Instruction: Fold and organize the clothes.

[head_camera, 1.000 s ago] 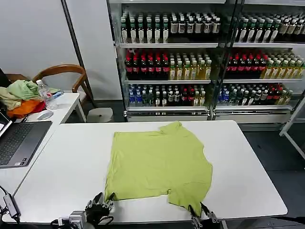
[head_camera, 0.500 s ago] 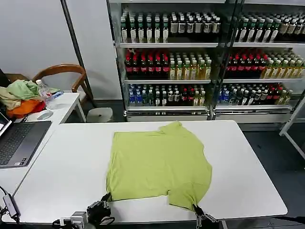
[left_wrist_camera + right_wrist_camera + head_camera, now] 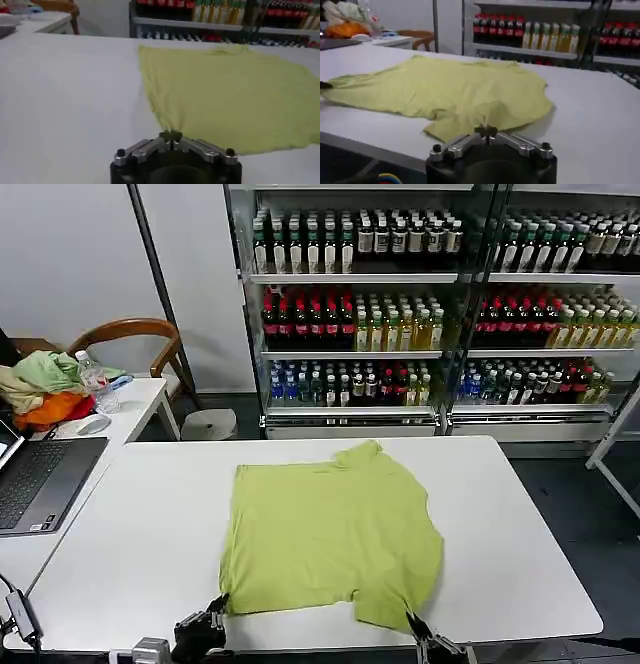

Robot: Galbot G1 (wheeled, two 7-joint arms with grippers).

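Our left gripper (image 3: 170,135) sat at the near edge of the white table (image 3: 140,534), its fingertips pressed together on the near left corner of the lime T-shirt (image 3: 330,529), the cloth rising in a thin pinch between them. Our right gripper (image 3: 486,131) had its tips closed as well, holding the shirt's near right corner at the table's front edge. The shirt lay spread flat across the middle of the table, collar toward the right side. No print or writing showed on it, and we could not read the bottle labels in the coolers (image 3: 430,304) behind. Bare tabletop lay on both sides of the shirt; a laptop (image 3: 40,479) sat well off to our left.
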